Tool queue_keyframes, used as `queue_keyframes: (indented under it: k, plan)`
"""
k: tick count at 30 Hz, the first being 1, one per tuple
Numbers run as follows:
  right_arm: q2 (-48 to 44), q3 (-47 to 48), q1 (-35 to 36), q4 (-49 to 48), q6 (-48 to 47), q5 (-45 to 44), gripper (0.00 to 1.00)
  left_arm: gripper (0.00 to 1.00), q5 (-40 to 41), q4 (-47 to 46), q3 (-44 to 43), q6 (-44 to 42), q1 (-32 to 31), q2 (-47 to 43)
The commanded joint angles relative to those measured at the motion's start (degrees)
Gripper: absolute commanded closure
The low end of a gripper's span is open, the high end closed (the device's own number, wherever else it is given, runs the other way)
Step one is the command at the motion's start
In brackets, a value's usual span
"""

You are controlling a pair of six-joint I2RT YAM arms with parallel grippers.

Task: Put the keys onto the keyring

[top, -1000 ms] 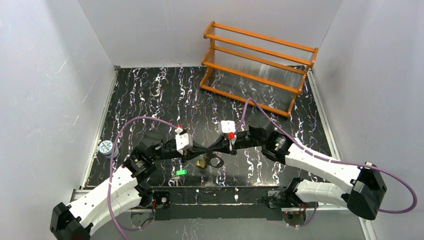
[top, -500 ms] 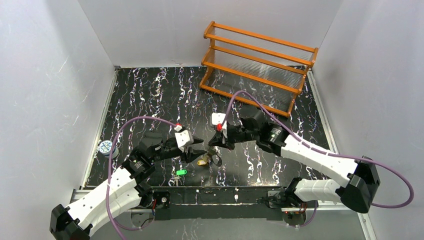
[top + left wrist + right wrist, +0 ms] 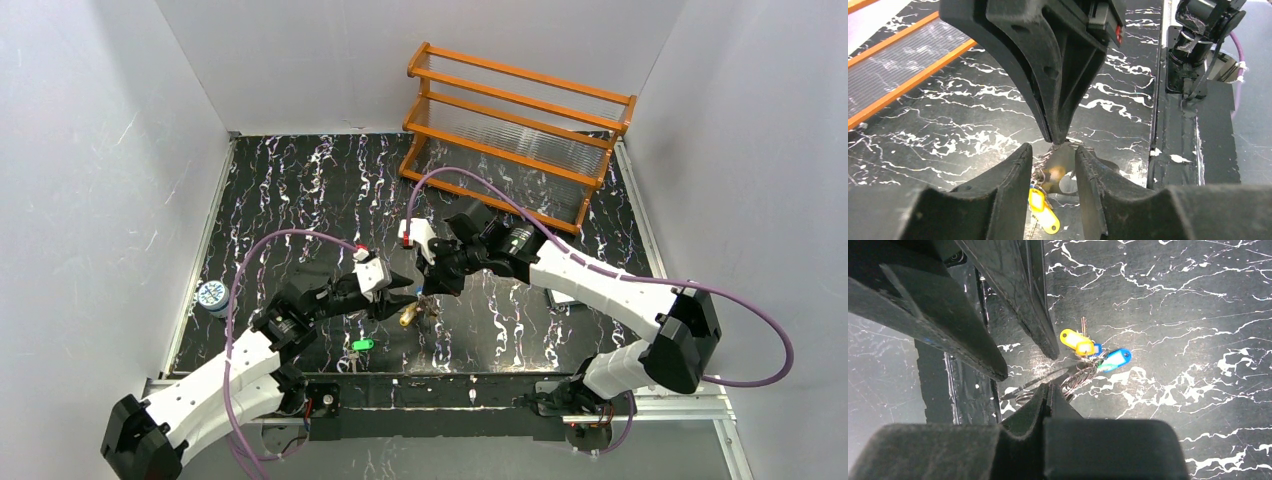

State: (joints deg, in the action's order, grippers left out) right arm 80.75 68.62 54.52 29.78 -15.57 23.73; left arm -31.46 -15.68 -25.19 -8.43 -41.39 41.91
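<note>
Pinching the keyring (image 3: 1030, 384), right tool (image 3: 1048, 386) overhangs tagged keys (image 3: 1088, 349).

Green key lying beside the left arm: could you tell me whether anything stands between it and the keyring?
Nothing visible does; in the top view only bare table lies between the green key and the keyring.

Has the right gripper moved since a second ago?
Yes. The right gripper has shifted left and back, closer to the orange rack and its left end.
</note>
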Motion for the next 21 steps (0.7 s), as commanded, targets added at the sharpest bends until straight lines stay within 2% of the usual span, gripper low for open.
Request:
queue_keyframes:
  k: [1,3,12,21]
  plan:
    - [-1.2,2.6,0.4,0.5,1.1,2.0,0.99,0.67,-3.2,-7.6,2.9,1.6,-0.2,1.0]
    - [-1.4,2.4,0.4,0.1,1.3,2.3,0.99,0.71,-3.1,-8.2,3.4,1.5,-0.2,1.3]
    - [-1.3,2.4,0.5,-0.6,1.8,3.6,0.99,0.70,-2.6,-10.6,4.8,1.4,-0.1,3.8]
    - [-1.6,2.6,0.4,-0.8,2.2,4.4,0.99,0.77,-3.4,-13.6,4.8,1.5,-0.1,6.9]
